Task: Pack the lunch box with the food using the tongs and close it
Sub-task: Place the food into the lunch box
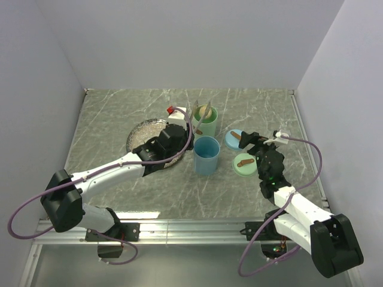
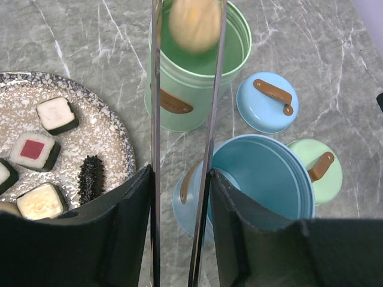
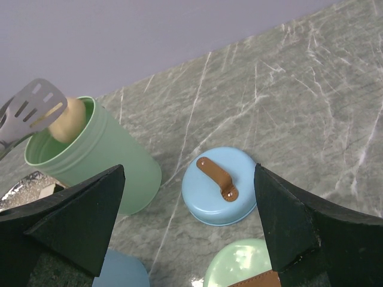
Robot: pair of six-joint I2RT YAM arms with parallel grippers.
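My left gripper (image 2: 179,173) is partly open around the silver tongs (image 2: 155,119), its fingers pressed against both arms. A round beige ball (image 2: 194,24) sits between the tong tips over the mouth of the lunch box's green tin (image 2: 179,89); I cannot tell whether it is still pinched. The speckled plate (image 2: 114,128) holds more food: a white cube (image 2: 55,113), a red-topped cube (image 2: 34,149), a beige-topped cube (image 2: 39,201) and a dark oblong piece (image 2: 91,178). My right gripper (image 3: 190,173) hangs open and holds nothing, above the blue lid (image 3: 220,186).
The lunch box's open blue tin (image 1: 206,154) stands in front of the green tin (image 1: 205,119). A blue lid (image 1: 236,139) and a green lid (image 1: 244,162), both with brown handles, lie to their right, near my right gripper (image 1: 251,140). White walls enclose the table.
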